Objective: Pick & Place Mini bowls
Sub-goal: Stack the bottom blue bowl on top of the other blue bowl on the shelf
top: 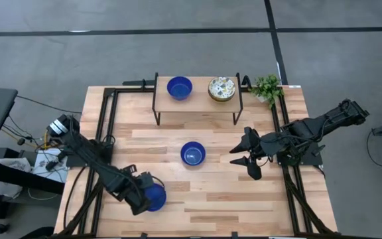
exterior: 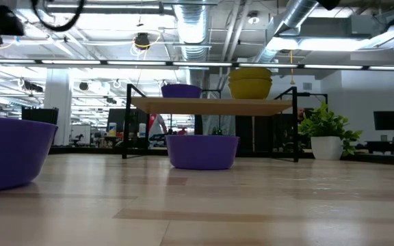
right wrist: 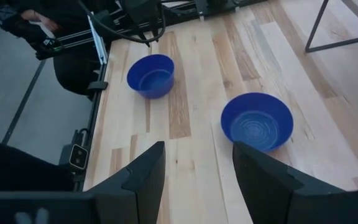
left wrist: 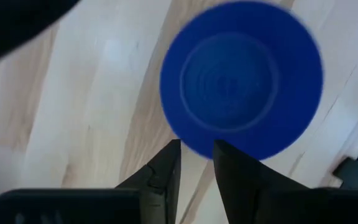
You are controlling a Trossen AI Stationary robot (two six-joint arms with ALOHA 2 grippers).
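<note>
One blue mini bowl (top: 155, 197) rests on its base on the table near the front left; it also shows in the left wrist view (left wrist: 241, 78) and the right wrist view (right wrist: 151, 74). My left gripper (left wrist: 196, 155) hangs just above this bowl's rim, on the side toward the table's left edge, its fingers a narrow gap apart and empty. A second blue bowl (top: 192, 153) sits at the table's middle. A third blue bowl (top: 179, 87) and stacked floral bowls (top: 221, 89) stand on the shelf (top: 197, 99). My right gripper (top: 244, 159) is open and empty, to the right of the middle bowl (right wrist: 257, 121).
The wooden shelf on black legs stands at the table's far side. A small green potted plant (top: 267, 86) stands at the far right, next to the shelf. Black frame rails (top: 105, 133) run along the table's left and right sides. Bare wood lies between the two table bowls.
</note>
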